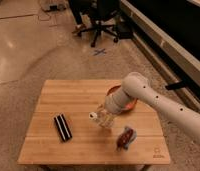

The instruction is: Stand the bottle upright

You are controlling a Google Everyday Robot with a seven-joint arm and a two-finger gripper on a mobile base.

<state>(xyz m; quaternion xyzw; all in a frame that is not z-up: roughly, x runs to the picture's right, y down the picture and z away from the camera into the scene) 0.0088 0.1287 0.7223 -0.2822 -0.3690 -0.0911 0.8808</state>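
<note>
The tool (106, 119), low over the middle of the wooden bench (68, 95), is clamped on the tilted white bottle (97, 117), with a black box (63, 127) to its left and a red packet (125, 137) at lower right.

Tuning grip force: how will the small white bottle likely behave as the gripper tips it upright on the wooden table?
The bottle looks like slim plastic, so probably light and easily shoved. Its round body may roll if released while tilted. Tall and narrow, it could tip once stood on the table. The gripper is right at it.
</note>
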